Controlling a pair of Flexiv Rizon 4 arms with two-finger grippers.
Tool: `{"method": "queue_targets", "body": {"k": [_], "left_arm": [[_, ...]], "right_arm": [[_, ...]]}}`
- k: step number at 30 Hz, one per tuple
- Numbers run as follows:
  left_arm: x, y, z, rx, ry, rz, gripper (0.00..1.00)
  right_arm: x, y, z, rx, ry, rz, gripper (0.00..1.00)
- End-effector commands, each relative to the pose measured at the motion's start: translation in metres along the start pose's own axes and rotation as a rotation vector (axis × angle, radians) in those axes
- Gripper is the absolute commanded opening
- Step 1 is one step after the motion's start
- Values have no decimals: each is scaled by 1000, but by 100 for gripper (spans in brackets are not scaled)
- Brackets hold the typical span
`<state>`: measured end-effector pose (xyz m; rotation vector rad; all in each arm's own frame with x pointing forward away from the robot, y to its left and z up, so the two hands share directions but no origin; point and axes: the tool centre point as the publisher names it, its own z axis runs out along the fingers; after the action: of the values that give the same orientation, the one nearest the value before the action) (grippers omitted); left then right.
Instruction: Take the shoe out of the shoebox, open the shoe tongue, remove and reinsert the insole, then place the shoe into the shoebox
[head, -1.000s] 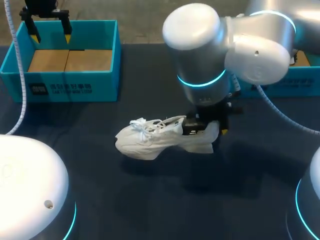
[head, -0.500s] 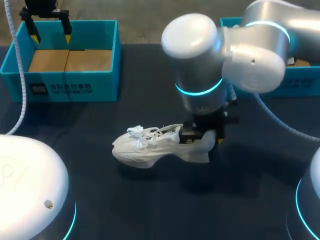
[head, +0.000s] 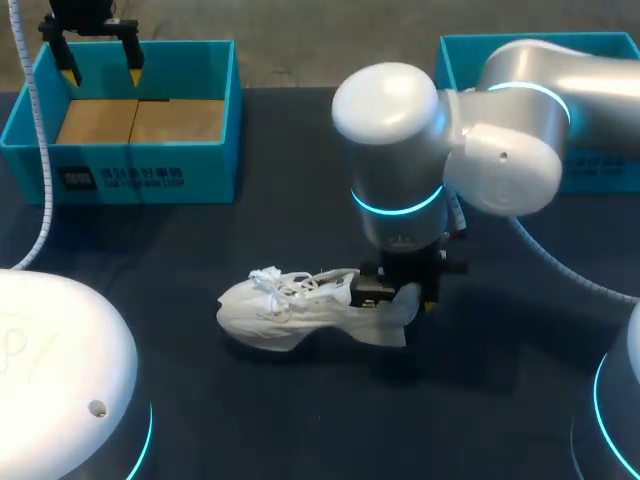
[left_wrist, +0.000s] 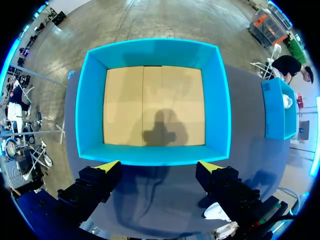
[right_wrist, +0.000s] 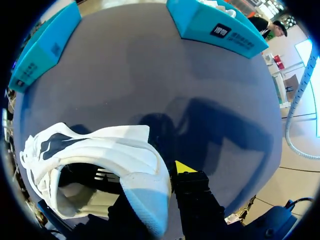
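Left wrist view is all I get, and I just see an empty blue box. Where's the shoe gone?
Observer: The shoe is out at the middle of the table, well clear of your shoebox.
Operator: Is anything holding it?
Observer: Yes. The right gripper is shut on its heel, with one finger inside the shoe and one outside.
Operator: Which way is it pointing?
Observer: Its toe points toward the robot's left, with the laces on top.
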<state>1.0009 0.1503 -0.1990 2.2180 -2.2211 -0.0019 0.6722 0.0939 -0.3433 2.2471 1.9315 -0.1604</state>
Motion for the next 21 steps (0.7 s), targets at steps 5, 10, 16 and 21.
{"method": "queue_targets", "body": {"k": [5,10,16,21], "left_arm": [[0,0,0,1,0,0,100],[0,0,0,1,0,0,100],[0,0,0,1,0,0,100],[0,0,0,1,0,0,100]], "right_arm": [[10,-2,17,21,2,-20,0],[15,1,22,26,-5,-47,0],[18,3,28,23,13,-57,0],[16,4,30,28,15,-51,0]]}}
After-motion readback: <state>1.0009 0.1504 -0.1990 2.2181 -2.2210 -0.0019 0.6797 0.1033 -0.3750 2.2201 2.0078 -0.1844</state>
